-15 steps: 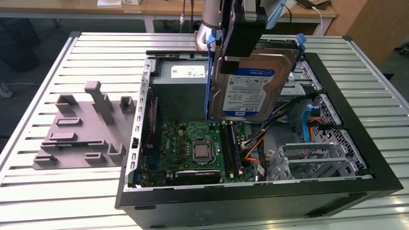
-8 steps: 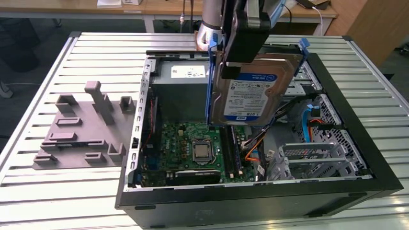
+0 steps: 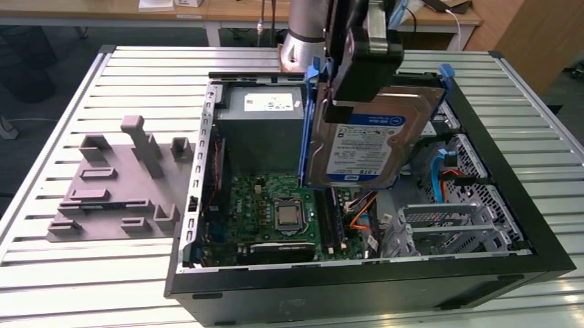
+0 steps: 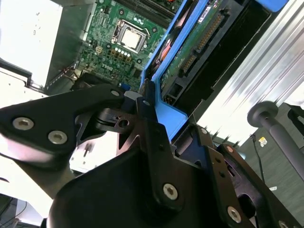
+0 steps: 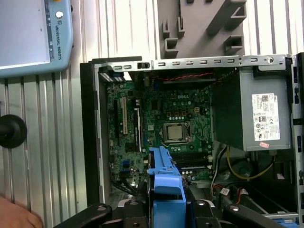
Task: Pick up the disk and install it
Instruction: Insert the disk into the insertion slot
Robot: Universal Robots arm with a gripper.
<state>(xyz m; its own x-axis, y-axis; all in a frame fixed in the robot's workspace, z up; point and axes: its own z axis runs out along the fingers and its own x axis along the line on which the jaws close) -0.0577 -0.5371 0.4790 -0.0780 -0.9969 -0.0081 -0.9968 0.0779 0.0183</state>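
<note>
- A ribbed silver aluminium tabletop (image 3: pixel 109 273) carries everything; wooden desks (image 3: pixel 228 10) stand beyond its far edge.
- A grey plastic fixture (image 3: pixel 109 198) with upright pegs lies towards the tabletop's edge on the exterior view's left, just beside the case.
- A black open-sided computer case (image 3: pixel 365 283) lies flat, close to the tabletop's near edge. Inside are a green motherboard (image 3: pixel 273 205), a grey metal power-supply box (image 3: pixel 264 126) with a white sticker and a silver perforated cage (image 3: pixel 456 225).
- The black gripper (image 3: pixel 357 96) is clamped on the disk (image 3: pixel 370 147), a flat silver hard drive with a blue-and-white label and blue plastic frame. It hangs on edge above the case's interior, label facing the exterior view.
- In the second wrist view the fingers (image 4: pixel 147 118) pinch the blue frame.
</note>
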